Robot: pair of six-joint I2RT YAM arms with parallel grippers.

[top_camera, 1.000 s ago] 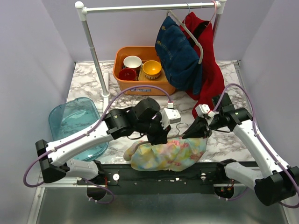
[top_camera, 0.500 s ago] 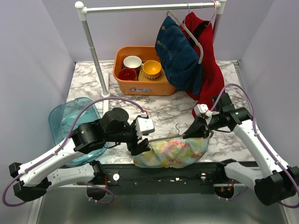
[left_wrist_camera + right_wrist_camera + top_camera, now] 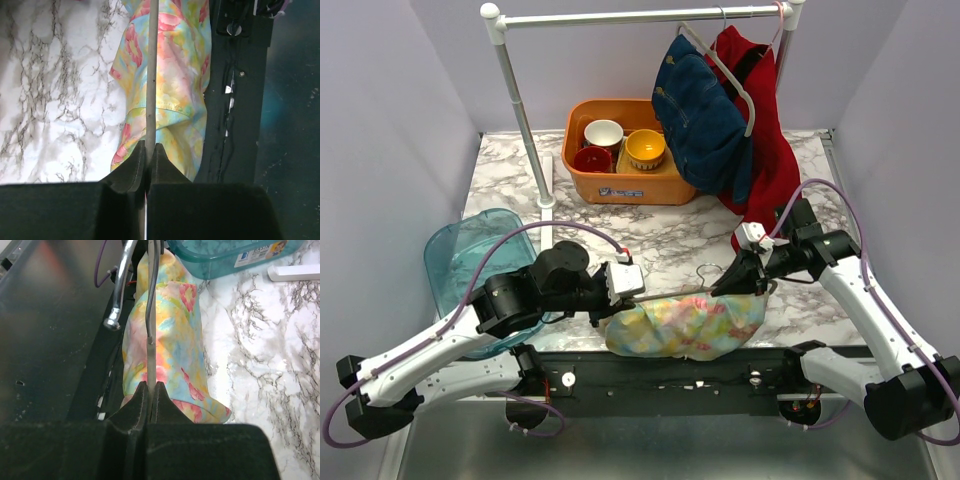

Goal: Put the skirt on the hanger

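Floral skirt point(image 3: 685, 328) appears draped over wire hanger point(image 3: 672, 293), at near edge of marble surface point(image 3: 660, 225). Left gripper point(image 3: 146, 150) and right gripper point(image 3: 150, 388) each pinched tight on bar, left one toward its left end, right one near the middle, beside hook. Best handling: raise both ends level, together, so fabric does not slide off.

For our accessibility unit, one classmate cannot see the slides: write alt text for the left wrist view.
Left gripper shut on a thin hanger bar, the floral skirt behind it. Marbled table lies left, a black rail right.
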